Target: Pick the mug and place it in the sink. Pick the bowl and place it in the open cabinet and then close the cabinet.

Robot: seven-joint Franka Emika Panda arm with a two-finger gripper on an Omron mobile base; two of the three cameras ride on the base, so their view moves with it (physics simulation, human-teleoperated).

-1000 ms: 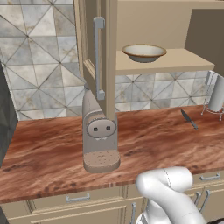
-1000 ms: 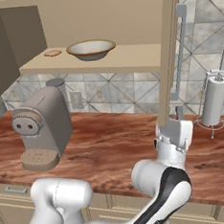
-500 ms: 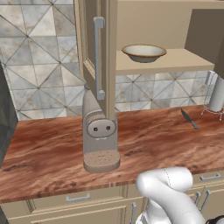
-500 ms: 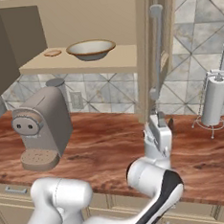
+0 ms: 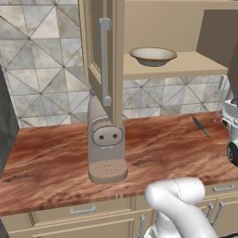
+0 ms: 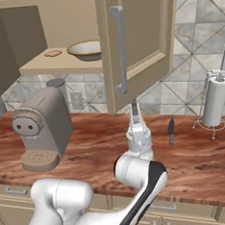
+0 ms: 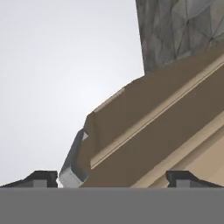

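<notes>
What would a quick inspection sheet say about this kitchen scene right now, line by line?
Surface: reddish wood-grain counter, tidy.
Job's things: bowl sits on the cabinet shelf; right door half-closed, left door open. Mug and sink: nothing seen.
Clutter: coffee machine, knife, paper towel holder, small brown item beside the bowl.
Grippers: tool open, empty, pointing up beneath the door's lower edge.
Cables: nothing seen.
Surroundings: grey patterned tile wall, drawers below.
</notes>
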